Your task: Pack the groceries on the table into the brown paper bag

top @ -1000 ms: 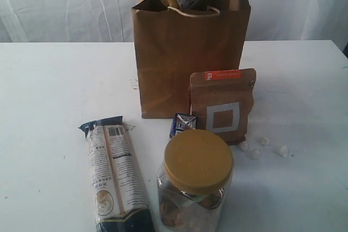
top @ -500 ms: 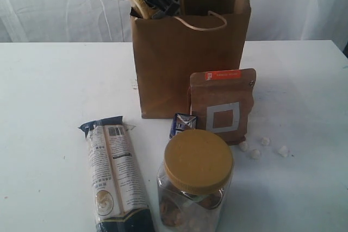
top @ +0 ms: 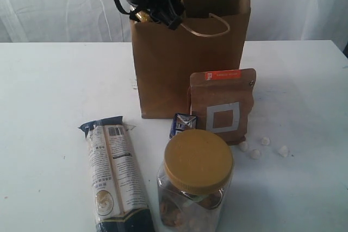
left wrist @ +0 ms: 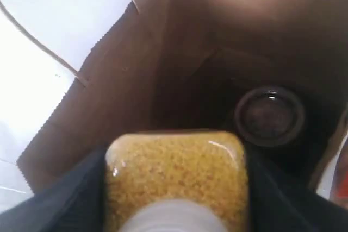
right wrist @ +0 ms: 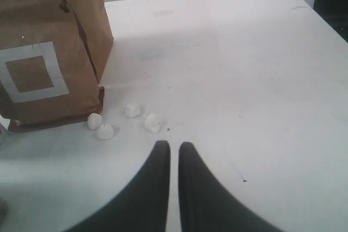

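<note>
The left gripper (top: 156,2) is clamping the yellow-grain bottle (left wrist: 176,172) by its sides, with the cap end toward the wrist and the base pointing into the brown paper bag (top: 187,63). It is hanging at the bag's upper left corner, just over the rim. The bottle's long axis is running toward the bag floor, where the dark-filled tub (left wrist: 269,117) is sitting off to one side. The right gripper (right wrist: 174,156), closed and empty, is hovering low over the table (right wrist: 255,52), well apart from the bag's mouth.
</note>
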Available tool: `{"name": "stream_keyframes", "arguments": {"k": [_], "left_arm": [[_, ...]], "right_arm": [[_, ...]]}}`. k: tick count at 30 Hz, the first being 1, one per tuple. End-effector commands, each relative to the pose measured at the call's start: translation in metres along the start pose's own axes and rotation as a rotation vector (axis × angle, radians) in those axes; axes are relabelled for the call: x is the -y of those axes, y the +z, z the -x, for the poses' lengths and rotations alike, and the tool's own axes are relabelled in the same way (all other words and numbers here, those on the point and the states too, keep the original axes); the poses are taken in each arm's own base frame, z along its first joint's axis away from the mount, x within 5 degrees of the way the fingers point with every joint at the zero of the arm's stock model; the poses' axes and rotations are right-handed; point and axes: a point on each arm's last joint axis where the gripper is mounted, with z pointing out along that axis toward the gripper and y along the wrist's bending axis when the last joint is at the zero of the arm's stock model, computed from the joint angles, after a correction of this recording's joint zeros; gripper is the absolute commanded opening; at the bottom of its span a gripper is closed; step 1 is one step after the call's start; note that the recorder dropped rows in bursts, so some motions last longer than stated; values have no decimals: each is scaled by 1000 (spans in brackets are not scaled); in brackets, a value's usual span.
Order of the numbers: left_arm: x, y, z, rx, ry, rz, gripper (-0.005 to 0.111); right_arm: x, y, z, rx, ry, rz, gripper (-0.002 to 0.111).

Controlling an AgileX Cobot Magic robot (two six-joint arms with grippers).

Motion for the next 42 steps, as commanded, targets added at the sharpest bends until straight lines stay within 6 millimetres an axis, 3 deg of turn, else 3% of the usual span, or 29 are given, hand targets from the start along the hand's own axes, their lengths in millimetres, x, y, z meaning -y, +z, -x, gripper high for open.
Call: {"name": "stream_keyframes", "arguments": {"k": [1,13,26,30,37,42], "left_arm": [[-5,-11,11,55,-37,25,70],[-5,-13,12,48,-59,19,70],[-18,-95,44,160,-101,63,68],[-18,-125,48,170,-97,62,53],[-19,-176,52,181,-73,81,4],[-26,-201,36,9,67,184,0]], "right_arm": [[0,0,-1,0,-9,3,6],[0,0,-1,0,-9,3,6],[0,0,-1,0,-9,3,6],[0,0,-1,0,-9,3,6],[0,0,-1,0,-9,3,6],[0,0,-1,0,-9,3,6]]}}
